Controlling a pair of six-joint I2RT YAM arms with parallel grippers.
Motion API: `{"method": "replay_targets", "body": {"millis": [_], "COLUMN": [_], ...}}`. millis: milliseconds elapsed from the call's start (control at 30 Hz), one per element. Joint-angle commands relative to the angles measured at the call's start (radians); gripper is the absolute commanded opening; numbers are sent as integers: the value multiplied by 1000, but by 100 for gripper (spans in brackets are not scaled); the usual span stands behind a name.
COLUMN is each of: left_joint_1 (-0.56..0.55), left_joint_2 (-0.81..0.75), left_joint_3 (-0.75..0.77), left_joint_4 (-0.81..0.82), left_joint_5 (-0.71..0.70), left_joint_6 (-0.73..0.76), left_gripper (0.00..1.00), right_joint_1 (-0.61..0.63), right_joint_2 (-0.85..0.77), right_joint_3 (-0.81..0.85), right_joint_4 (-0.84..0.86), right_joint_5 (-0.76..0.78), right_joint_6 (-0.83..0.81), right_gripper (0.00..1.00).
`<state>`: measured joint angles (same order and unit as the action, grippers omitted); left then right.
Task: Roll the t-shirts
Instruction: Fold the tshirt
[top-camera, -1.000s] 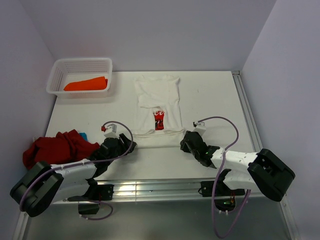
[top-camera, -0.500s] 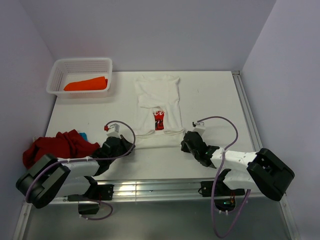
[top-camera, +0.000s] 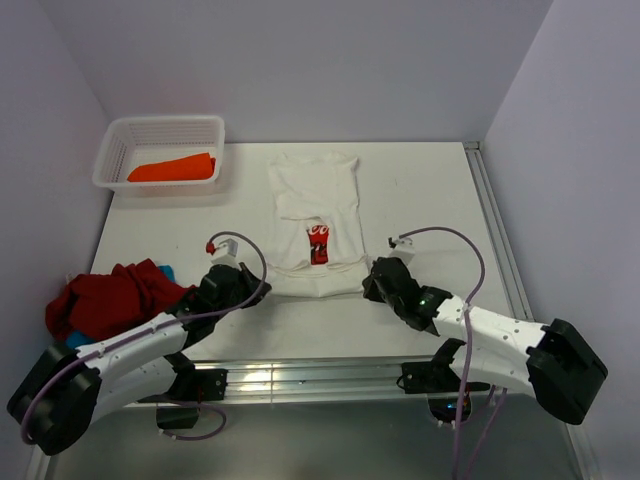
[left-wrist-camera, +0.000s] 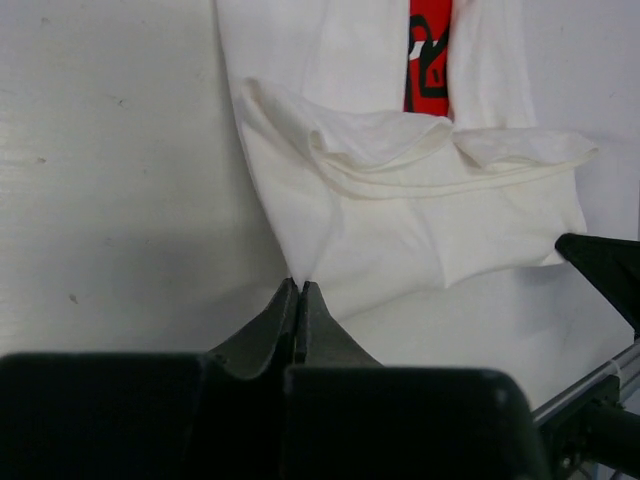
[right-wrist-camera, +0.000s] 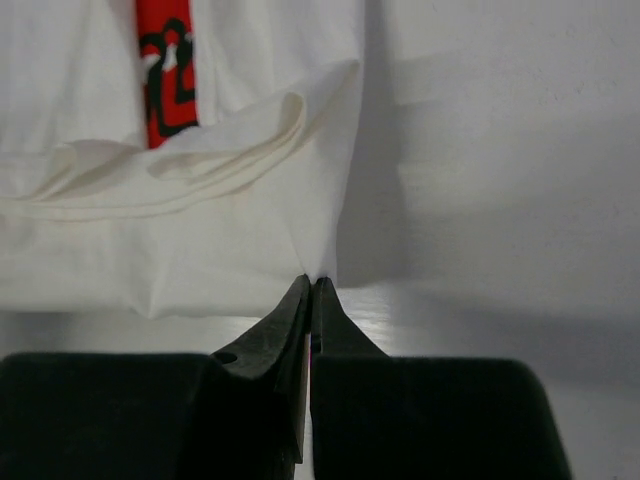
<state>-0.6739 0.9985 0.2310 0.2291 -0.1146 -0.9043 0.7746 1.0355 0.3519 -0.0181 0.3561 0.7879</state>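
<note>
Two claws are clenched on the white tee (top-camera: 316, 190), one at each near corner of its hem (left-wrist-camera: 430, 215). The left claw (left-wrist-camera: 300, 292) has its fingers pressed together on the hem's left corner. The right claw (right-wrist-camera: 313, 288) pinches the right corner the same way. The tee lies lengthwise in the middle of the bench (top-camera: 430, 190), with its neck toward the far edge and its hem toward the near edge. Between the claws the hem is raised off the bench and folded back in a loose band, and its rim lies across the lower end of the red print (top-camera: 318, 243). Both arms lie low over the near edge. A red tee (top-camera: 105, 298) sits crumpled at the left edge, close to the near-left corner, with a bit of a blue tee (top-camera: 168, 271) showing at its right side. An orange tee (top-camera: 172, 168) lies in the basket (top-camera: 112, 148) in the far-left corner.
</note>
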Motion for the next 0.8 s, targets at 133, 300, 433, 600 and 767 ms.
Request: {"method": "replay_targets", "body": {"millis": [133,300,433,600,767], "left_joint_1": [19,42,68,120,123], "left_joint_2": [-55,-41,-58,-96,-126], "left_joint_3": [275,259,150,82,79], "left_joint_4": [-368,-384,-320,-310,-324], "left_joint_5": [10,52,107,148,151], "left_joint_6": [30,15,-22,-28,-25], "left_gripper": [0,0,0,0,0], "right_joint_1": [2,-17,-37,-51,-51], "right_joint_2": [-34,-22,-37,-74,-77], "right_joint_3": [281,254,159,104,93], "right_joint_4": [-279,-281,-231,-221,-223], "right_joint_5": [7,-57,-104,-121,-135], "right_joint_6": [-39,-20,33,36,39], "right_gripper": [0,0,0,0,0]}}
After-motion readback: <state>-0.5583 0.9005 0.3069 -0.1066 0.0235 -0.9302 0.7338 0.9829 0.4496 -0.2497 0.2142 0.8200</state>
